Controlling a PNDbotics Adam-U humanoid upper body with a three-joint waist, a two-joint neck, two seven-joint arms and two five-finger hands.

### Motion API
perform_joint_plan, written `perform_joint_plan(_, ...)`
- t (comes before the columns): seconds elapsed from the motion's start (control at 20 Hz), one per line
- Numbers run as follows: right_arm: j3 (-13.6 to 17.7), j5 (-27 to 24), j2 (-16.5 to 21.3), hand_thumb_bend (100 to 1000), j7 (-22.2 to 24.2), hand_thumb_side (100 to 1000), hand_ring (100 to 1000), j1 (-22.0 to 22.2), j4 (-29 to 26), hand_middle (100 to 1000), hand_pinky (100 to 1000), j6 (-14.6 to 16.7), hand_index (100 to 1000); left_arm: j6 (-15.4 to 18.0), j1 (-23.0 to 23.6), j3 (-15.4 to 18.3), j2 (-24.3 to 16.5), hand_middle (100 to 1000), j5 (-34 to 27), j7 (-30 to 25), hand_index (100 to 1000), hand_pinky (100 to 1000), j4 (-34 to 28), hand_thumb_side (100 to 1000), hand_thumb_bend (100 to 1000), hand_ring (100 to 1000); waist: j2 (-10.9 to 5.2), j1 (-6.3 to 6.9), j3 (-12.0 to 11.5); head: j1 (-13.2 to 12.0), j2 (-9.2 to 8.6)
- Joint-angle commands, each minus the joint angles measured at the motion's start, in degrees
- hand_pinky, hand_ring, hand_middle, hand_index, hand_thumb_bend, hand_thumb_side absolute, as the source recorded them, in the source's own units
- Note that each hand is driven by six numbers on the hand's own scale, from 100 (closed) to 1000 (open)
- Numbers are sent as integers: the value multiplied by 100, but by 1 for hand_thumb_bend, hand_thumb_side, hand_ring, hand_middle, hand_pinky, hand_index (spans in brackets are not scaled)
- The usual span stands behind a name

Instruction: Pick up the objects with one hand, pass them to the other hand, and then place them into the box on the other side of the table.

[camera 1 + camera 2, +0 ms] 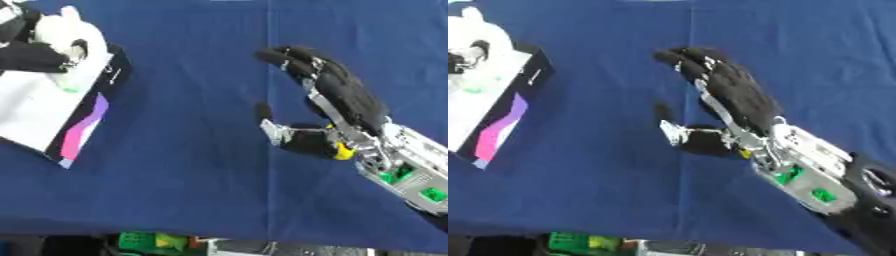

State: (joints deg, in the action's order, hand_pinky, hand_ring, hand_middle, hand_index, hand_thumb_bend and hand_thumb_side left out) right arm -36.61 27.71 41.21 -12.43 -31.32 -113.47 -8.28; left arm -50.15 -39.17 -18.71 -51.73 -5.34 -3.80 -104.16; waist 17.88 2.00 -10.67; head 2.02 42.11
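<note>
Blue-clothed table, two robot hands, one box, one white object.

Near edge of the table (175, 190): green and yellow items show below it, not identifiable. Right side, toward the near right corner: silver forearm with green parts, leading up to the right hand (337, 92), black, lying over the blue cloth around the table's middle; fingers extended toward the left and slightly bent at the tips, thumb spread out to the left, nothing held. Far left corner: box (52, 117), white top, dark sides, pink and purple stripe on its near wall, set askew. Over the box's far end: left hand (35, 55), black, fingers curled around a white object (70, 32), rounded; a small green patch shows just beneath it.
</note>
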Motion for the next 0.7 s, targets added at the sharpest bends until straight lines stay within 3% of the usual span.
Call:
perform_joint_plan(0.05, 171, -308, 187, 100, -56, 338, 828, 3, -112, 788, 899, 129, 902, 103, 138, 386, -488, 265, -333, 446, 380, 678, 27, 304, 100, 388, -162, -11, 25, -265, -87)
perform_joint_plan(0.1, 188, -342, 196, 100, -64, 321, 828, 18, -112, 788, 899, 166, 902, 121, 219, 455, -549, 265, -420, 546, 380, 678, 60, 267, 100, 388, -159, -20, 40, -335, -95)
perform_joint_plan(0.35, 190, -226, 241, 100, -59, 290, 831, 87, -112, 789, 900, 431, 898, 176, 458, 512, -684, 297, -613, 864, 419, 694, 523, 267, 100, 426, -151, -66, 118, -625, -114)
perform_joint_plan(0.55, 181, -88, 277, 100, -58, 302, 834, 166, -112, 790, 901, 504, 888, 395, 356, 309, -572, 417, -399, 637, 545, 720, 1141, 265, 100, 512, -163, -110, 188, -730, -148)
perform_joint_plan(0.7, 148, 36, 284, 100, 43, 309, 838, 222, -112, 791, 902, 478, 888, 572, 242, 183, -484, 513, 89, 222, 659, 774, 1593, 192, 100, 610, -170, -124, 238, -766, -152)
